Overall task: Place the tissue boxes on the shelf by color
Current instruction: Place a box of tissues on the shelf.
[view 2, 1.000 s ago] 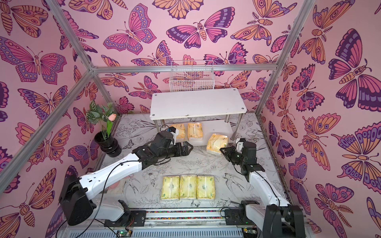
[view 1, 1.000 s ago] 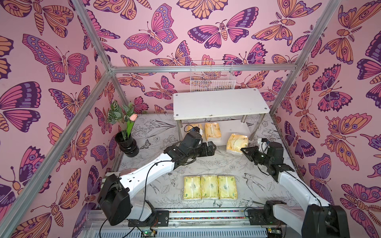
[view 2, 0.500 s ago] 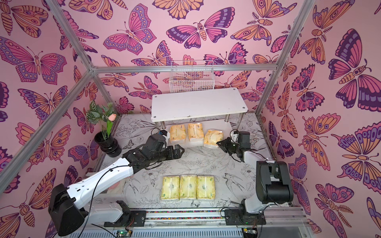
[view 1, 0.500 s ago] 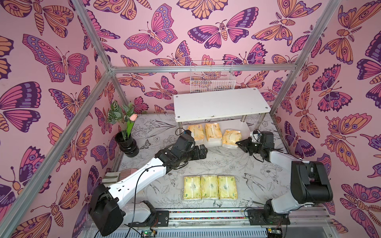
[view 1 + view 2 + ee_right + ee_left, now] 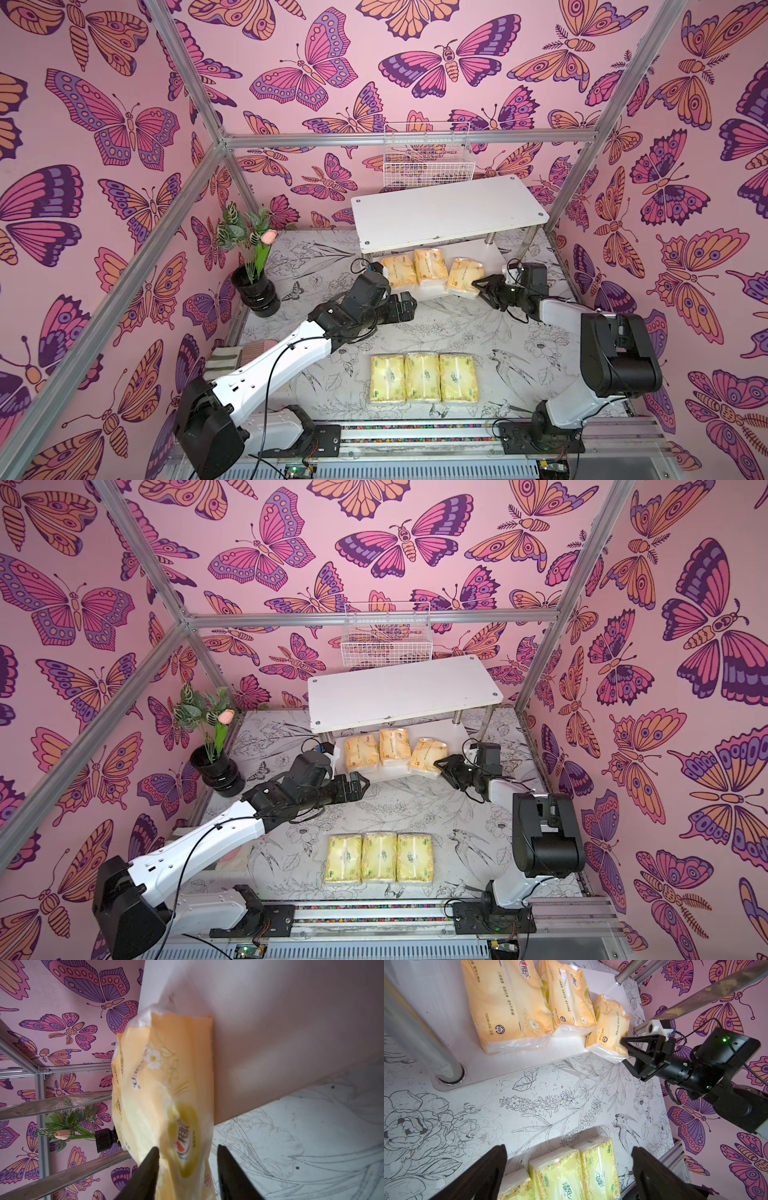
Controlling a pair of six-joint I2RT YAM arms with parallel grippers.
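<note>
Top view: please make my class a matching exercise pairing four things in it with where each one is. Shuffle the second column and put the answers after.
Things
1. orange packs
2. green packs
3. basket
4. vase

Places
A. in a row on the table, near the arms' bases
B. behind the shelf, above its top board
C. on the shelf's lower board
D. on the table, off the shelf's end on the left arm's side

Pairs: 1-C, 2-A, 3-B, 4-D

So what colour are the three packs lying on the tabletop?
The packs are pale yellow-green with green logos; the left wrist view shows it best.
</note>
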